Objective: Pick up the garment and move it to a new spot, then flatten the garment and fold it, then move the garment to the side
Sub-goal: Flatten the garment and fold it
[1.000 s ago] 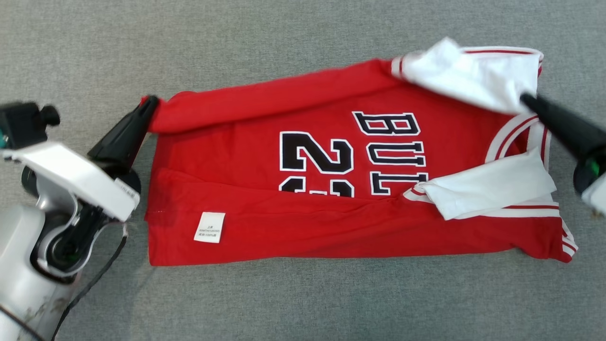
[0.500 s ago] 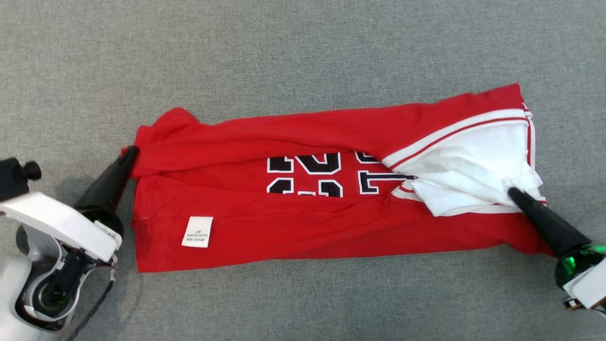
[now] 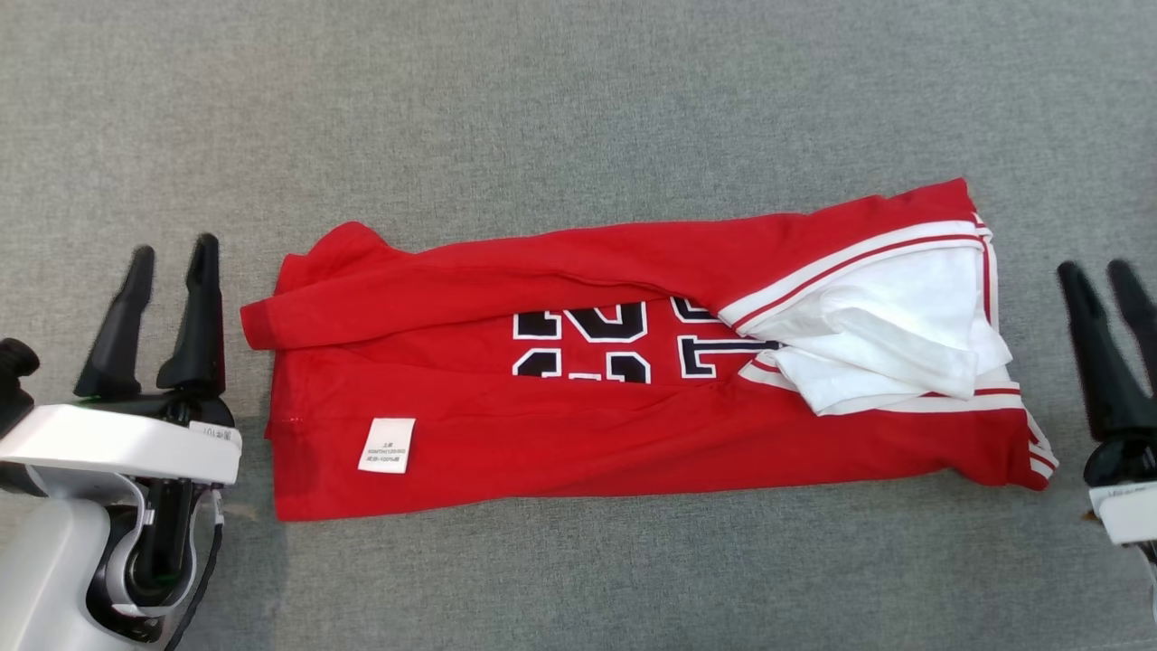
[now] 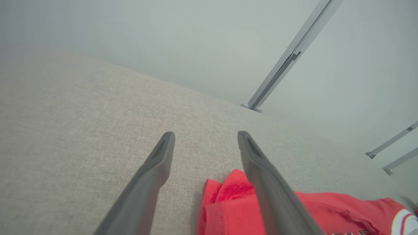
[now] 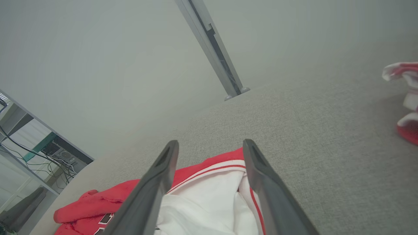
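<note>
Head view first: where's the jersey [image 3: 633,434] sitting?

Reply: Dead centre of the frame, lying long and narrow on the grey fabric surface [image 3: 578,108]. Both long edges are folded in over the middle, so only a strip of the black numbers [image 3: 587,339] peeks out. The white sleeve part [image 3: 904,334] is bunched at the right end, and there's a little white care label [image 3: 387,445] near the lower left corner.

OP: And the grippers, holding anything?

Reply: Nope. The left gripper [image 3: 174,249] is at the lower left with its fingers spread and pointing up the frame, just beside the jersey's left end, not touching it. The right gripper [image 3: 1095,267] is at the right edge, fingers parted too, with bare surface between it and the striped end. Left wrist view backs that up: fingers splayed, red hem low in the frame beneath them, nothing pinched. Right wrist view is the same deal, white and red trim showing between spread fingers. There's also some red and white cloth [image 5: 406,98] at that view's right edge, can't tell what it is.
</note>
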Robot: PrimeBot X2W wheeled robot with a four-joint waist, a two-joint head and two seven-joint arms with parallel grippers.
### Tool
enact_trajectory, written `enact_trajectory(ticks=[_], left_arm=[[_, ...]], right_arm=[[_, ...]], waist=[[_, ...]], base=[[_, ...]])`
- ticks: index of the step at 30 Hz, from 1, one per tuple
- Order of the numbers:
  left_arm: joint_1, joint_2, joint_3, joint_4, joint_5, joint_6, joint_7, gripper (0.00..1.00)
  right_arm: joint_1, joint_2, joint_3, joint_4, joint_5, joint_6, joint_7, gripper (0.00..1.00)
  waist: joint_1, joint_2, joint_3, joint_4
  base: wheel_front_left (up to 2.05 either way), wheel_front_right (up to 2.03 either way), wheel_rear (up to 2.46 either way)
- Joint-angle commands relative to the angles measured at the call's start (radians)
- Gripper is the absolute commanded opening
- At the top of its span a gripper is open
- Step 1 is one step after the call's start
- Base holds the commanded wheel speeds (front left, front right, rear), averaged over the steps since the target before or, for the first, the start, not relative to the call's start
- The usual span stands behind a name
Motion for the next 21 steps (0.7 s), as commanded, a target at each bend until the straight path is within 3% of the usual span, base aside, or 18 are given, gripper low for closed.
enact_trajectory(ticks=[1,5,10,21], left_arm=[[0.011,-0.001,0.017,-0.020,0.046,0.030,-0.015,1.00],[0.022,-0.028,0.069,-0.096,0.176,0.089,-0.033,1.00],[0.058,-0.063,0.140,-0.193,0.351,0.111,-0.033,1.00],[0.142,-0.125,0.184,-0.188,0.508,0.073,-0.033,1.00]], right_arm=[[-0.018,0.016,-0.017,-0.005,-0.038,0.000,-0.025,1.00],[-0.041,0.066,-0.046,0.006,-0.147,0.000,-0.050,1.00],[-0.067,0.113,-0.061,0.019,-0.260,0.000,-0.063,1.00],[-0.062,0.149,-0.062,0.111,-0.421,0.000,-0.081,1.00]], waist=[[0.0000,0.0000,-0.014,0.001],[0.0000,0.0000,-0.041,0.005],[0.0000,0.0000,-0.060,0.016],[0.0000,0.0000,-0.092,0.035]], base=[[0.00,0.00,0.00],[0.00,0.00,0.00],[0.00,0.00,0.00],[0.00,0.00,0.00]])
